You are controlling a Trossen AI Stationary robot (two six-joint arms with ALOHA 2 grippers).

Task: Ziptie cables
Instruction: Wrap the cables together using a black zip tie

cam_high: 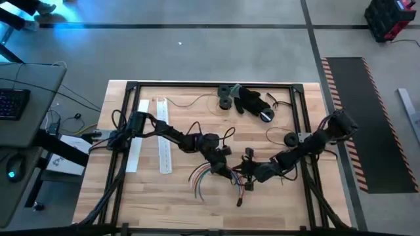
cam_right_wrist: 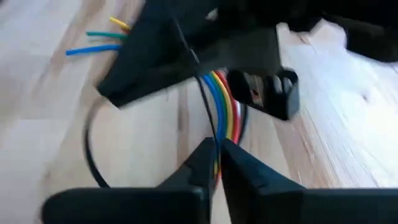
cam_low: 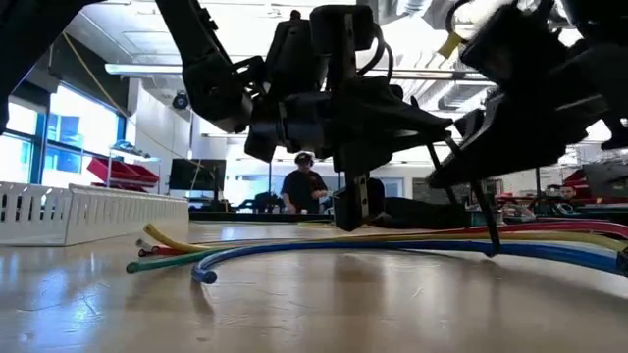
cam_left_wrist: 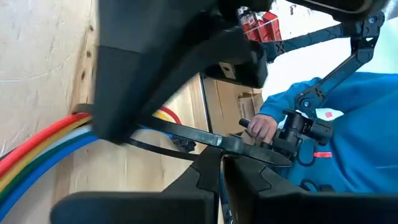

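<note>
Tabletop: light wooden boards inside a black frame; around it I see a grey floor and a desk with a keyboard at the left side.
Room behind: from the low view I see a big hall with windows, and a person stands far back behind the tabletop.
Cables: the bundle lies flat on the tabletop near the middle, a little toward the front edge. Its loose ends fan out on the left arm's side, and the rest runs toward the right arm. I can see blue, green, yellow and red wires.
Left gripper: it is low over the bundle in the middle of the tabletop. In its wrist view the jaws are closed on a thin black strip, which looks to be a zip tie, and this strip passes across the cables.
Right gripper: it is just beside the left one, also low at the bundle. Its jaws are nearly together with a thin black strand between them, directly above the coloured wires.
White strips: two long flat pieces lie well apart from the bundle, under the left arm.
Black heap: it sits near the back edge.
</note>
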